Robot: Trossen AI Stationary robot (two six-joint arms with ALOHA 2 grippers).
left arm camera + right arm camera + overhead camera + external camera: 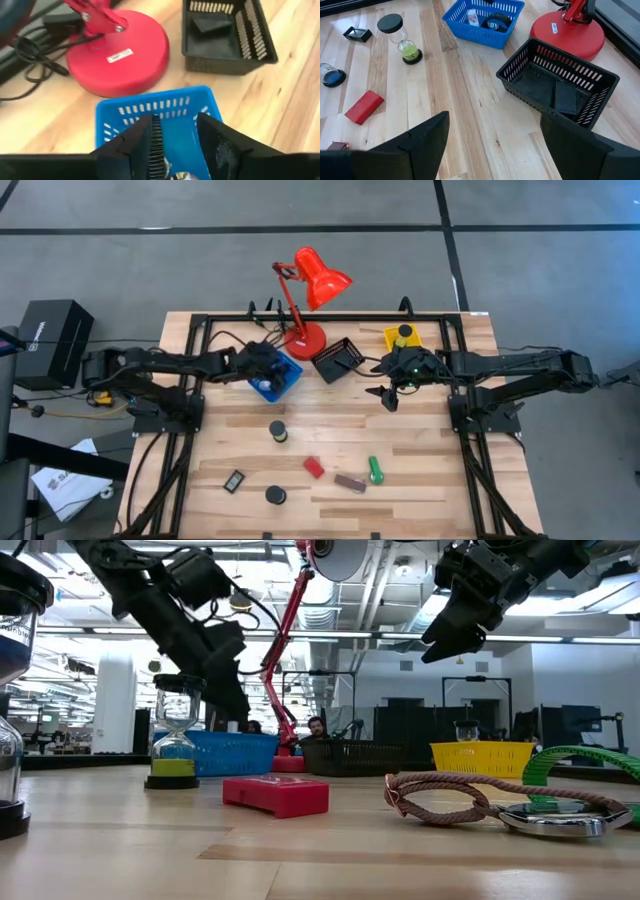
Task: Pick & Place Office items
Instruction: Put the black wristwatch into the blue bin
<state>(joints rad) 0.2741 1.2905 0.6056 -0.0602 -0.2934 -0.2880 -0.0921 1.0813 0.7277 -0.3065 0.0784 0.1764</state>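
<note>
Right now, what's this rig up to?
Sorting office items into trays. The left gripper hovers over the blue tray, fingers parted, nothing held between them. The right gripper hangs open and empty by the yellow tray. The red block, green-strapped watch and other pieces lie loose on the table.

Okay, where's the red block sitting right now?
In the high view the red block lies on the table's front half near the middle, left of the brown-strapped watch and green-strapped watch.
</note>
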